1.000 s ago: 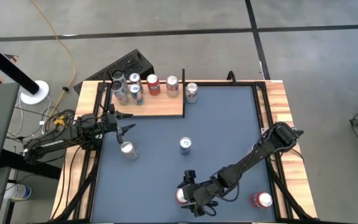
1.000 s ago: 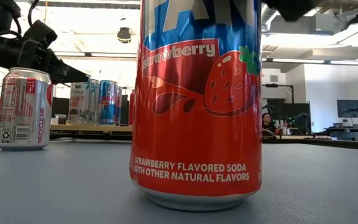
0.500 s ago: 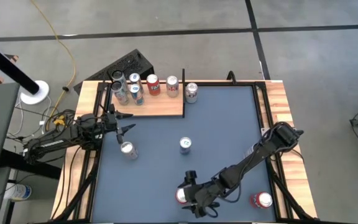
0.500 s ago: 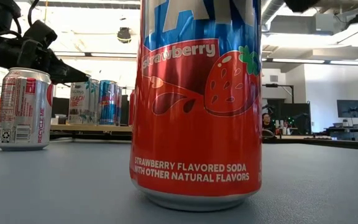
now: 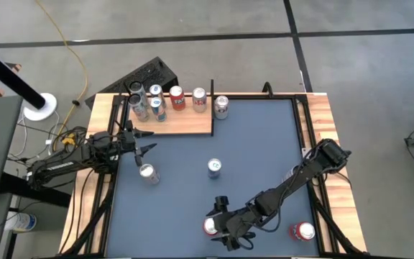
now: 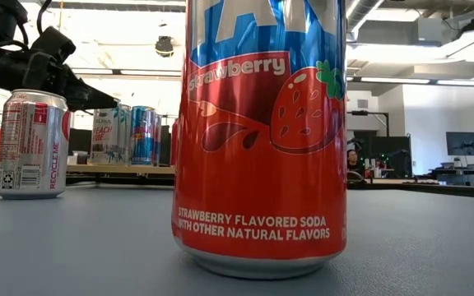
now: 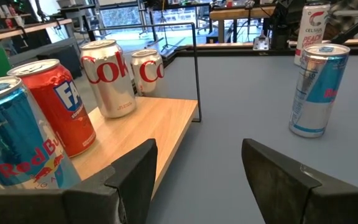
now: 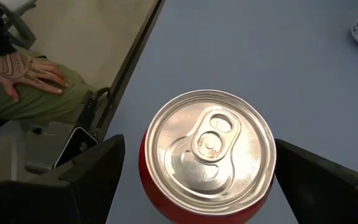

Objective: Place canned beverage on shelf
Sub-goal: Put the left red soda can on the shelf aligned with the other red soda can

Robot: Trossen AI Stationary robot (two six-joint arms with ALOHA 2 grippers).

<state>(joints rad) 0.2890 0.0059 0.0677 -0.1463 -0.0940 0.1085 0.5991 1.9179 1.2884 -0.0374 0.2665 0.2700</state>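
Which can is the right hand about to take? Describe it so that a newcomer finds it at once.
Start at the blue table's near edge, opposite the shelf. The open right hand hovers over an upright red strawberry soda can, its silver top between the fingers. Another red can stands unattended near the table's right corner.

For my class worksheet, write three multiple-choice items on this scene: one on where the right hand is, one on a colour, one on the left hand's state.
1. The right hand is: A over a can near the table edge opposite the shelf; B at the far right corner; C off the table.
2. That can's side is: A green; B red; C black.
3. The left hand is: A shut on a can; B open, empty; C shut, empty.
Key: 1 A, its wrist view looks down on the can top between its fingers. 2 B, red shows below the silver top. 3 B, a clear gap lies between its fingers.
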